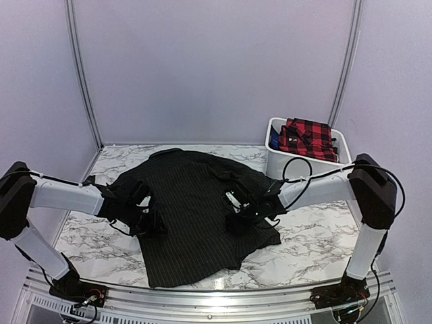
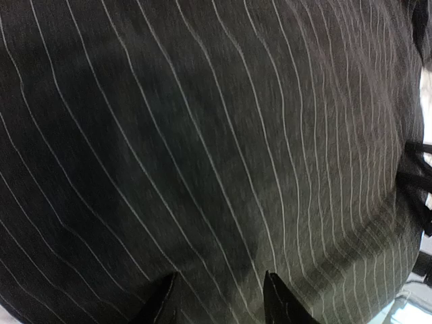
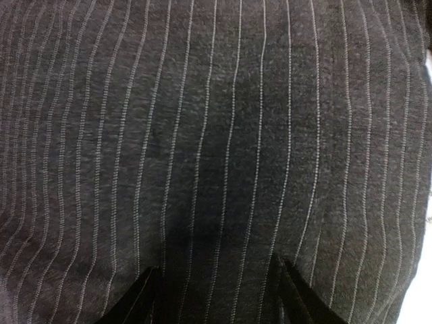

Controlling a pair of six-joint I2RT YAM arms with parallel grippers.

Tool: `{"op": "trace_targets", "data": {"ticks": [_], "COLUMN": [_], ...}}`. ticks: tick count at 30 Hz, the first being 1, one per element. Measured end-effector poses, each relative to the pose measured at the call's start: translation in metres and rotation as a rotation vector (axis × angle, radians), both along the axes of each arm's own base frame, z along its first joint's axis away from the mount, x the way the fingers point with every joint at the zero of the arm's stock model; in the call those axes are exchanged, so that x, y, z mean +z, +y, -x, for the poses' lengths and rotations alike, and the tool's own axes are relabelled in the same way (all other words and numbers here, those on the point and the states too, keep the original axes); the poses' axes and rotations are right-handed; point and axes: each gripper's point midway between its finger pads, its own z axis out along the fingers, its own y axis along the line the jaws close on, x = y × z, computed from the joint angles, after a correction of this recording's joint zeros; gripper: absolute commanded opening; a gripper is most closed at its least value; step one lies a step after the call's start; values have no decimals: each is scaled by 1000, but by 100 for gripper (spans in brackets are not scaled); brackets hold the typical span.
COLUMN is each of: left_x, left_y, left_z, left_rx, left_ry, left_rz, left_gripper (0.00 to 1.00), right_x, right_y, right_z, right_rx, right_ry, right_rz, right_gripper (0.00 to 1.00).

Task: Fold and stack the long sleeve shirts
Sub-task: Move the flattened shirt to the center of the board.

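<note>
Pinstriped black shirt lies spread flat at centre of marble table. Left gripper at its left side, right gripper at its right. Both stand part-open over cloth, gripping nothing. Red plaid shirt in white bin.

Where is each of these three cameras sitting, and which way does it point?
Top: fixed above and behind the arms, looking down on the table, black shirt and bin; left arm and right arm show.
Left wrist: on the left arm, facing the shirt closely; left pincer's open tips at the bottom.
Right wrist: on the right arm, likewise; right pincer's open tips at the bottom.
Shared: all three see the same black shirt.
</note>
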Motion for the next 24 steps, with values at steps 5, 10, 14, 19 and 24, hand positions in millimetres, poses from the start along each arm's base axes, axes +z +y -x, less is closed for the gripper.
{"op": "trace_targets", "data": {"ticks": [5, 10, 14, 19, 24], "left_x": [0, 0, 2, 8, 25], "left_y": [1, 8, 10, 3, 3], "left_z": [-25, -57, -83, -96, -84], "left_rx": [42, 98, 111, 101, 110], "left_ry": [-39, -62, -66, -29, -5], "left_rz": [52, 102, 135, 181, 185], "left_gripper": [43, 45, 51, 69, 80], "right_x": [-6, -6, -4, 6, 34], "right_y": [8, 19, 23, 31, 33], "right_z": [-19, -55, -94, -116, -113], "right_rx": [-16, -51, -84, -86, -94], "right_ry": [-21, -46, -70, -57, -48], "right_rz": [4, -21, -30, -29, -57], "right_gripper": [53, 55, 60, 64, 66]}}
